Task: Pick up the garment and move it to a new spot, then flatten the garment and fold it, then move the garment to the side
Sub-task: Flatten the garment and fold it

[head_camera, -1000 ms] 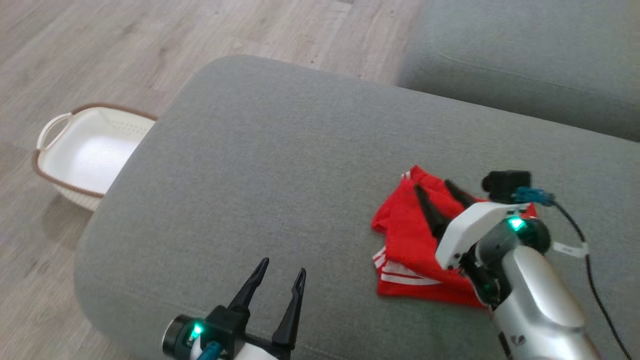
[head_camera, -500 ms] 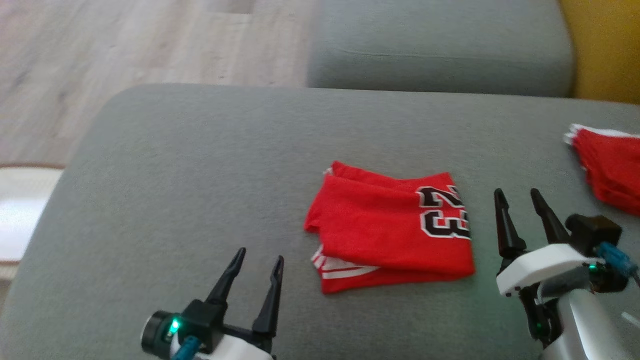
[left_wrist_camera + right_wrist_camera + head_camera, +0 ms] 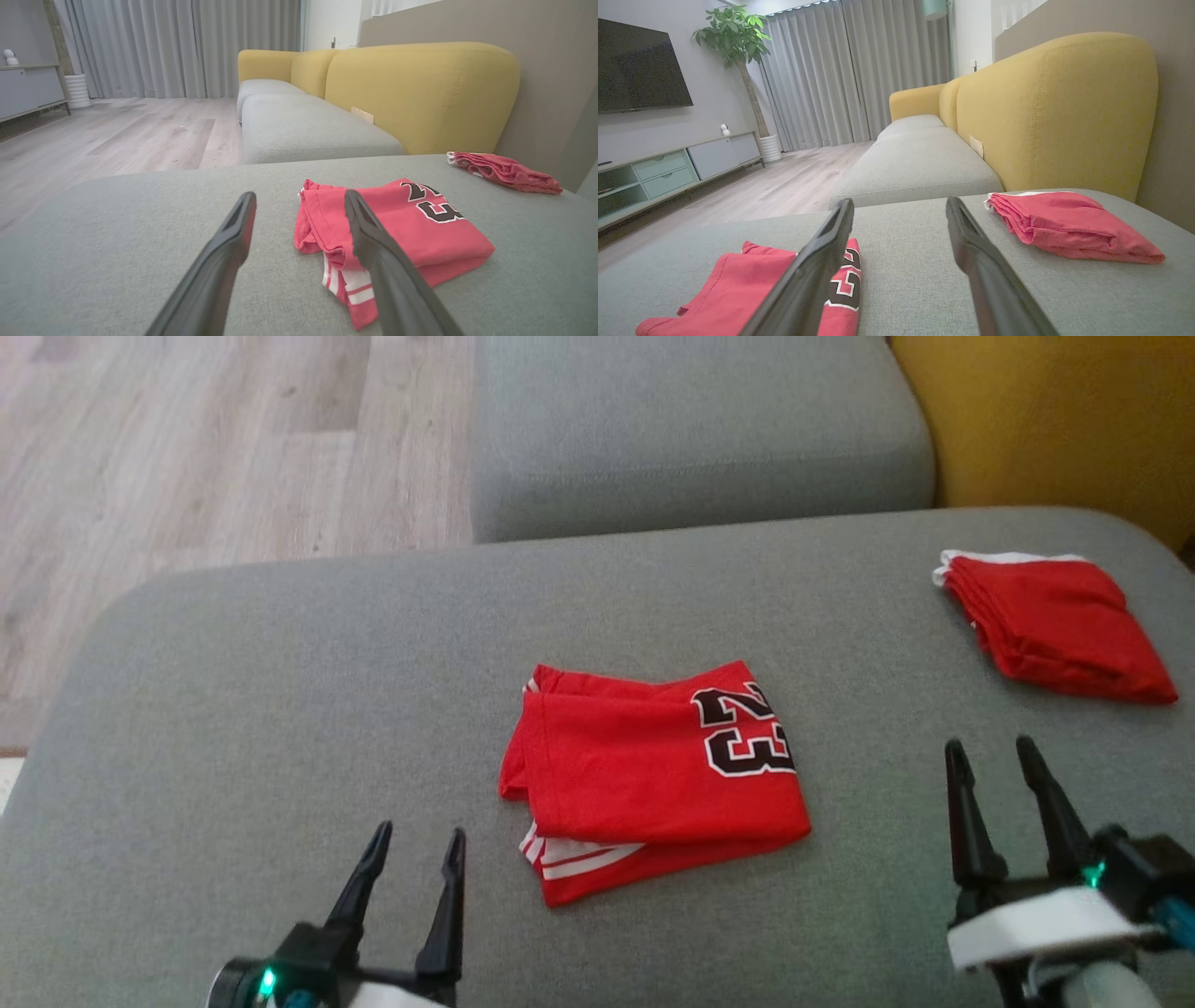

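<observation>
- Looking down from the head view, the garment [image 3: 653, 775], red with a black 23, lies folded flat near the middle of the grey sofa cushion [image 3: 280, 709]. It is compact and squared, so folding seems done and only the move aside is left.
- The left gripper [image 3: 418, 835] sits at the lower left and the right gripper [image 3: 990, 747] at the lower right. Both have their fingers spread with nothing between them. They flank the garment without touching it, which reads as a ready stance for a lift from either edge.
- A second folded red piece [image 3: 1055, 625] rests well apart, toward the far right corner by the yellow backrest [image 3: 1055, 420]. That spot probably serves as the finished pile.
- From the left wrist view, the spread fingers point along the cushion. The garment's layered, white-striped edge lies just past the right-hand finger, the nearer side to pinch.
- From the right wrist view, bare cushion shows between the parted fingers. The garment lies low on the left and the second folded red piece ahead on the right, so this arm stands between the two.
</observation>
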